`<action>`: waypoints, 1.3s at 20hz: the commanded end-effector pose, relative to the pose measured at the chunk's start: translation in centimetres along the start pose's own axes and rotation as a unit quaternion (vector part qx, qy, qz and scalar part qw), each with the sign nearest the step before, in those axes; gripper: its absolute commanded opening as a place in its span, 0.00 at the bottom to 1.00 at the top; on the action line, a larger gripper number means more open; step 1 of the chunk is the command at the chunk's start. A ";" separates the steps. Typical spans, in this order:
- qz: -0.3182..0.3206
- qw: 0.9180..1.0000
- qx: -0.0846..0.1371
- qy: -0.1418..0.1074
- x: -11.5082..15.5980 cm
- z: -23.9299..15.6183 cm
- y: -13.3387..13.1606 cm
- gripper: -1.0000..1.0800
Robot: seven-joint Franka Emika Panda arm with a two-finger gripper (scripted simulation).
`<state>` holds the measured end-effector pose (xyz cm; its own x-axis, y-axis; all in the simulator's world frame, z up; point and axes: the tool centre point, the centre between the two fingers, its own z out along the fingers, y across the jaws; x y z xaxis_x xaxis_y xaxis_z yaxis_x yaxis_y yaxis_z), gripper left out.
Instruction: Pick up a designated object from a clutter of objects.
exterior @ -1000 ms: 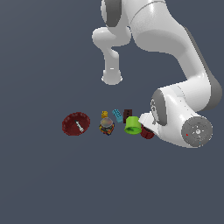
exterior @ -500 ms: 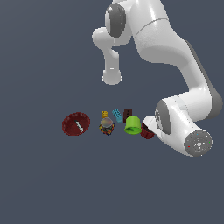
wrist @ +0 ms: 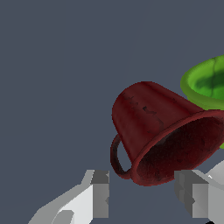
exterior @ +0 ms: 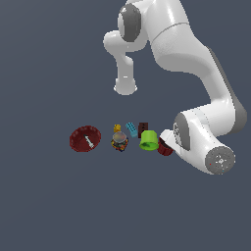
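Note:
The dark red cup [wrist: 153, 127] lies on its side in the wrist view, with a small handle [wrist: 116, 157] and a dark inside. My gripper [wrist: 144, 194] is open, with one finger [wrist: 99, 192] on each side of the cup's rim and apart from it. In the exterior view the dark red cup [exterior: 165, 148] lies at the right end of the clutter, partly hidden by my hand [exterior: 169, 136]. The lime green cup [exterior: 148, 140] lies right beside it and also shows in the wrist view [wrist: 205, 85].
In the exterior view, a wide dark red bowl [exterior: 78, 142] holding a white piece sits at the left. A small jar [exterior: 119, 142], a yellow item [exterior: 117, 128], a blue brick [exterior: 131, 129] and a brown block [exterior: 143, 129] lie between it and the green cup.
The arm's lower links have sunk and shifted slightly toward the exterior view's right, bringing the hand down at the dark red cup. The objects have not moved.

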<state>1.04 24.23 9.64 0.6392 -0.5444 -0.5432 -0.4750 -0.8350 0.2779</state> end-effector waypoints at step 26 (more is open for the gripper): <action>0.001 1.000 0.000 0.000 -0.4 1.9 0.1 0.00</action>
<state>-0.41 24.46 8.01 0.6360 -0.5469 -0.5444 -0.4758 -0.8334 0.2813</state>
